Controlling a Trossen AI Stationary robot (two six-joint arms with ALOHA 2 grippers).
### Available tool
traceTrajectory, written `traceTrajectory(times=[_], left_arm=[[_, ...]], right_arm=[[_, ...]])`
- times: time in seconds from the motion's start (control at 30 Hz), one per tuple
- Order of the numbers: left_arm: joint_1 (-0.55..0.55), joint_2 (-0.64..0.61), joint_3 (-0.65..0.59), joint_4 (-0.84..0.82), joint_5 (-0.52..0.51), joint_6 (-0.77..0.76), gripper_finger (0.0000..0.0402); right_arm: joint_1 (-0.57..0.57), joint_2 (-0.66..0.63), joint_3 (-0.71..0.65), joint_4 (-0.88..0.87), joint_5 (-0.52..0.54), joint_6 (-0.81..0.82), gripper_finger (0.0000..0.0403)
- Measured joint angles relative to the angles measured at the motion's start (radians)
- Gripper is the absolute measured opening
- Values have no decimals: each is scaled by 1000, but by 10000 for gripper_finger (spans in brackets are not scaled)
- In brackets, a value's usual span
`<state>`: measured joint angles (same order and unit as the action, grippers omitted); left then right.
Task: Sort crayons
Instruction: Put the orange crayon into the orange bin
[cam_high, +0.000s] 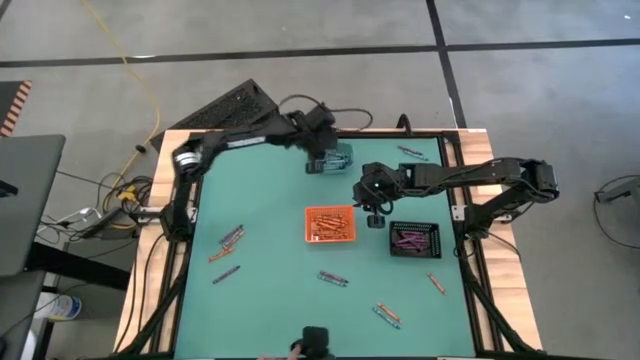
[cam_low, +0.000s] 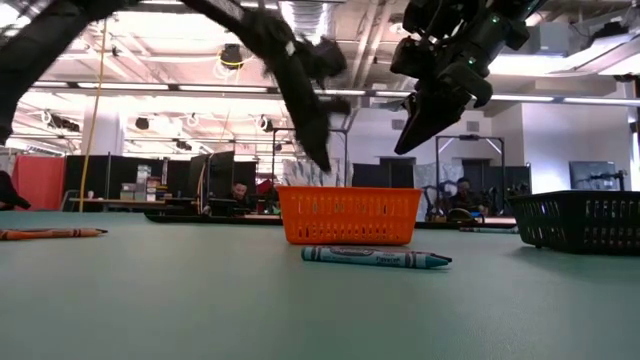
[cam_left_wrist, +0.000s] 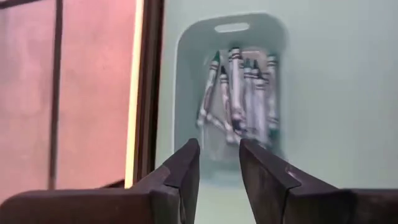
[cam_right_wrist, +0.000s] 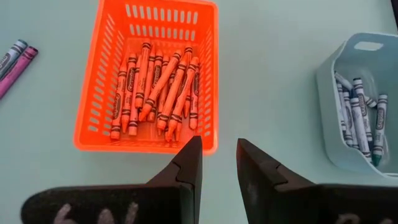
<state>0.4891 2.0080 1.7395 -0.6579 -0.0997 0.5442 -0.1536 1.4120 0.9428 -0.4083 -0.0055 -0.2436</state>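
A teal tray (cam_left_wrist: 186, 62) at the table's far middle holds several blue-grey crayons (cam_left_wrist: 239, 93). My left gripper (cam_left_wrist: 219, 162) hovers open just above it (cam_high: 328, 160), with nothing between its fingers. An orange tray (cam_right_wrist: 99, 81) in the middle of the table is filled with orange-red crayons (cam_right_wrist: 158, 84). My right gripper (cam_right_wrist: 217, 162) hangs open over the bare table beside it (cam_high: 375, 215), holding nothing. A black tray (cam_high: 415, 240) to the right contains purple-pink crayons. Loose crayons lie flat on the table at the left (cam_high: 226, 255), near the middle (cam_high: 333, 278) and at the near right (cam_high: 387, 315).
A blue-green crayon (cam_low: 375, 257) lies in front of the orange tray (cam_low: 348, 215) toward the near edge. Two more crayons rest at the far right and another (cam_high: 436, 282) below the black tray. A black frame borders the green table.
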Motion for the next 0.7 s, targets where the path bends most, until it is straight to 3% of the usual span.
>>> traceTrajectory(times=[0.2, 0.3, 0.53, 0.7], left_arm=[[-1, -202, -41, -244, 90, -170, 104], [-15, -312, -121, -332, 155, -256, 104], [-103, -597, -501, -323, 172, -523, 104], [-243, -773, -752, -247, 162, -786, 104]], right_arm=[[-14, 0, 0, -18, 2, 0, 91], [-29, 0, 0, -27, 4, -8, 91], [-61, 0, 0, -19, 4, -33, 91], [-80, 0, 0, 22, 4, -72, 91]])
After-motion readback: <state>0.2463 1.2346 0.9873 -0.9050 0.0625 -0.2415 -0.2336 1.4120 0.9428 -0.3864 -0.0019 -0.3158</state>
